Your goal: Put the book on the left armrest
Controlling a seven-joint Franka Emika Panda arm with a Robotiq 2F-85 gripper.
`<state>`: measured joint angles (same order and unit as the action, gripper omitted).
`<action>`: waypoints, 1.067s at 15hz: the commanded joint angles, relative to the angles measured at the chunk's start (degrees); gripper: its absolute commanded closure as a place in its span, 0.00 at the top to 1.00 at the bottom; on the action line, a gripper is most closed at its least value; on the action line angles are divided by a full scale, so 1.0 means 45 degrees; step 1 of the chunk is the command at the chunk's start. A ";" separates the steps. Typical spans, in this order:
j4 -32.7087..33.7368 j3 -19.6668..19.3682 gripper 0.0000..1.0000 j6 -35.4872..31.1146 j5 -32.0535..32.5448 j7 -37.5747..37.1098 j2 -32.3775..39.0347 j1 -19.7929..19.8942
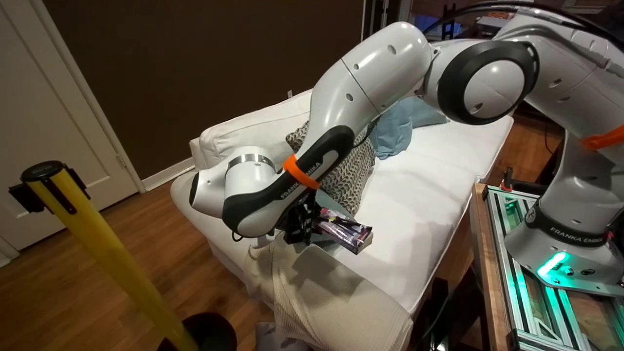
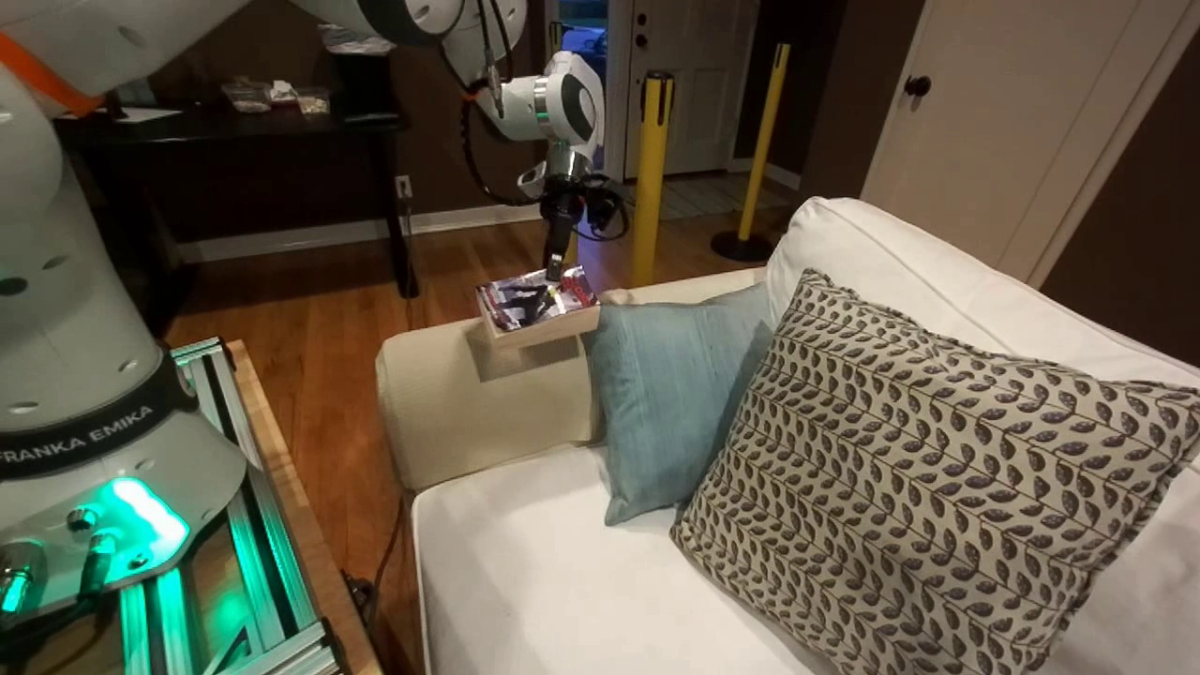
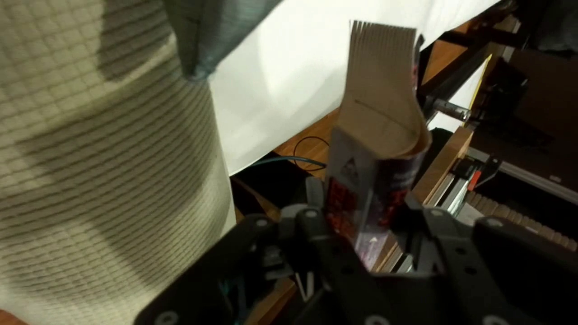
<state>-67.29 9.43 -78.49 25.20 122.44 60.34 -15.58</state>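
The book (image 2: 536,302), with a dark, red and pale cover and tan page edges, is held over the left armrest. It also shows in an exterior view (image 1: 345,231) and in the wrist view (image 3: 379,90). The left armrest (image 2: 483,408) is broad, rounded and cream, with ribbed fabric; it fills the left of the wrist view (image 3: 113,180) and shows in an exterior view (image 1: 336,297). My gripper (image 3: 363,198) is shut on one end of the book, pointing down in an exterior view (image 2: 555,270). A shadow lies on the armrest under the book; whether they touch is unclear.
A blue cushion (image 2: 666,394) leans against the armrest's inner side, beside the book. A patterned cushion (image 2: 937,469) stands on the white seat (image 2: 562,572). A yellow post (image 1: 102,239) stands outside the sofa. The robot's bench (image 2: 272,506) is near the sofa front.
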 commanded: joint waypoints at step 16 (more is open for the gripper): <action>0.2531 0.0250 0.13 -0.0904 -0.1298 0.0621 0.2210 -0.0597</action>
<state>-59.76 10.59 -82.34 21.14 125.73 67.37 -17.65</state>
